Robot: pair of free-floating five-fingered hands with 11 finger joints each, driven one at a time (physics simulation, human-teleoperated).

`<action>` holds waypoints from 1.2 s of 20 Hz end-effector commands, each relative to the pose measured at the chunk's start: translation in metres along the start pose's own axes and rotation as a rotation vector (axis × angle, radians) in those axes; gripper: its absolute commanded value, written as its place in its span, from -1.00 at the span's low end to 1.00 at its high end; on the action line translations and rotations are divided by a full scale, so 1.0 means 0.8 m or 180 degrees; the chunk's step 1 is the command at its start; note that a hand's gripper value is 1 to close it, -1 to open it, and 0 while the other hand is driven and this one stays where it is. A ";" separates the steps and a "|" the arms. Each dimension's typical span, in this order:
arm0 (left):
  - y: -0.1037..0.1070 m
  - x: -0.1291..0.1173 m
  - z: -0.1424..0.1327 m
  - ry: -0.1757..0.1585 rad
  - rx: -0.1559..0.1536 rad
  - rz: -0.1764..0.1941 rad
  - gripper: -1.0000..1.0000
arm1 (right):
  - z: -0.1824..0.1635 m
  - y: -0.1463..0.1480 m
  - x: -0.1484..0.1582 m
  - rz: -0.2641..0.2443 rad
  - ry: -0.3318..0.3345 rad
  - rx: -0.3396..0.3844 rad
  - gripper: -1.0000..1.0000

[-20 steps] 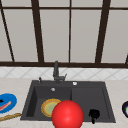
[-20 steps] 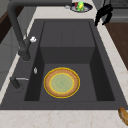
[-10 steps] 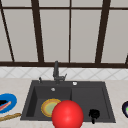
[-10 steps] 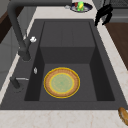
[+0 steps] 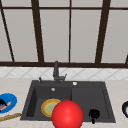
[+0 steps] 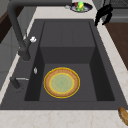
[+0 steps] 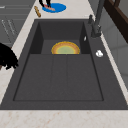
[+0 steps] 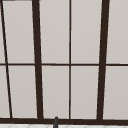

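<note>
- blue plate [image 5: 11,100] lies on the tabletop [image 5: 15,85] left of the sink [image 5: 87,84]; left hand [image 5: 2,102] is on it, fingers too unclear to tell.
- left side view: right hand [image 6: 103,13] hangs at the sink's front rim, fingers loosely spread, holding nothing.
- right side view: the blue plate looks stiff, slick and breakable; best taken by its rim.

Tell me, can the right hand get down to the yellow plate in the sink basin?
Probably yes: the right hand hangs at the sink's front edge, and the yellow plate lies uncovered in the basin.
</note>
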 end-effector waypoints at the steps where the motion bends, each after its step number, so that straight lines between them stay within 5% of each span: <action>1: -0.009 -0.005 0.001 -0.0012 0.0214 0.0193 1.00 | 0.000 0.000 0.000 0.0000 0.0000 0.0000 0.00; 6: -0.006 -0.010 0.003 -0.0032 0.0282 -0.0107 1.00 | 0.000 0.000 0.000 0.0000 0.0000 0.0000 0.00; 7: -0.006 -0.013 0.004 -0.0029 0.0260 -0.0181 -1.00 | 0.000 0.000 0.000 0.0000 0.0000 0.0000 0.00; 8: -0.008 -0.013 0.000 0.0026 0.0281 -0.0232 -1.00 | 0.000 0.000 0.000 0.0000 0.0000 0.0000 0.00; 11: -0.011 -0.016 0.002 -0.0037 0.0287 -0.0181 -1.00 | 0.000 0.000 0.000 0.0000 0.0000 0.0000 0.00; 14: -0.008 -0.011 0.001 0.0123 0.0468 -0.0288 -1.00 | 0.000 0.000 0.000 0.0000 0.0000 0.0000 0.00; 16: -0.011 -0.014 0.002 0.0162 0.0441 -0.0201 -1.00 | 0.000 0.000 0.000 0.0000 0.0000 0.0000 0.00; 22: -0.012 -0.025 0.004 0.0060 0.0468 -0.0233 -1.00 | 0.000 0.000 0.000 0.0000 0.0000 0.0000 0.00; 24: -0.028 -0.040 0.008 0.0050 0.0410 -0.0240 -1.00 | 0.000 0.000 0.000 0.0000 0.0000 0.0000 0.00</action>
